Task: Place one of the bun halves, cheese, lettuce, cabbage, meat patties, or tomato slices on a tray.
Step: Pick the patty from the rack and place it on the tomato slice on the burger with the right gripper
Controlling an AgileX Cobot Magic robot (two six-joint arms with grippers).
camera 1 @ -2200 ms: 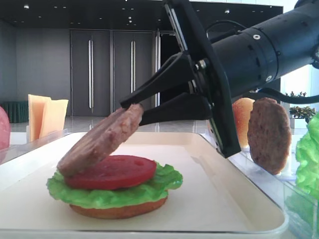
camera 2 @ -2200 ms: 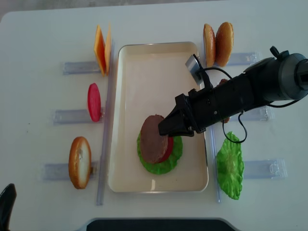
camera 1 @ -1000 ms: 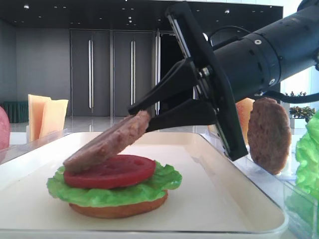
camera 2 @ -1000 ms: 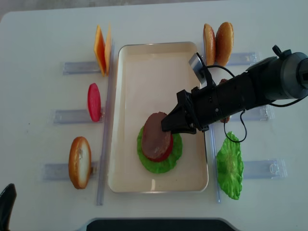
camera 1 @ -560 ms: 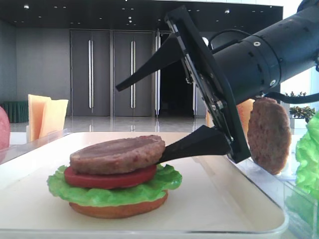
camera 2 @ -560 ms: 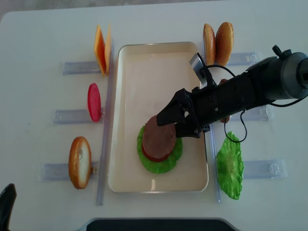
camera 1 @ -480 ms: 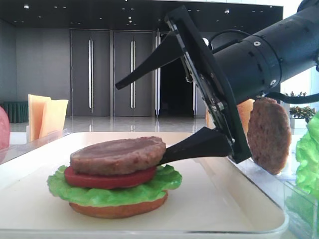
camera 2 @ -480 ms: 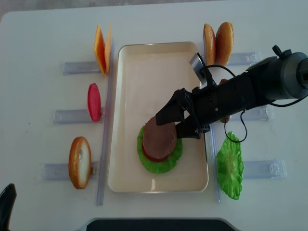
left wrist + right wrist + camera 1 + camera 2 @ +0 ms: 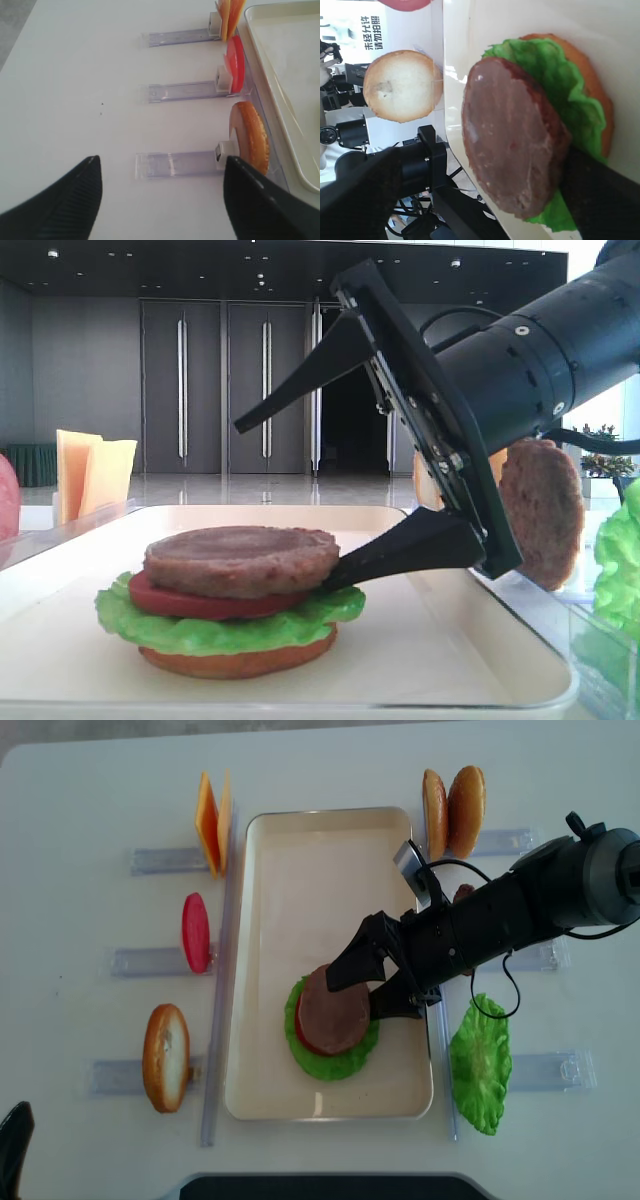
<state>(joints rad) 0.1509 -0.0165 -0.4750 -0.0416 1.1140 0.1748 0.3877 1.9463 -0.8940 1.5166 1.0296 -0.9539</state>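
Greyish-brown patty (image 9: 241, 560) lies flat on top of the stack, on a tomato slice (image 9: 165, 598), over a lettuce leaf (image 9: 215, 628), over a bun half (image 9: 235, 661) at the bottom; the whole stack sits on the cream tray (image 9: 320, 855), toward its near end in the overhead view. Right tool (image 9: 362, 988) has its jaws spread wide, not holding anything: upper finger (image 9: 300, 380) is raised well above the patty, lower finger (image 9: 400, 550) has its tip right at the patty's edge, touching or just beside it, can't tell which. Wrist view of the right arm shows the patty face-on with green leaf and bun rim behind it, dark finger along the lower right. Right of the tray: a darker patty (image 9: 540, 510) standing on edge in a clear holder, two bun halves (image 9: 452, 812) upright near the far corner, a spare lettuce leaf (image 9: 480, 1065) near the near corner. Left of the tray: cheese slices (image 9: 210, 822) upright, a red tomato slice on edge (image 9: 196, 932), and another bun half (image 9: 165, 1056), each at a clear holder (image 9: 175, 164) on the white worktop (image 9: 90, 790). Left tool (image 9: 160, 200) hangs over the worktop on the left side, fingers (image 9: 65, 200) far apart, nothing between them, well away from the tray.
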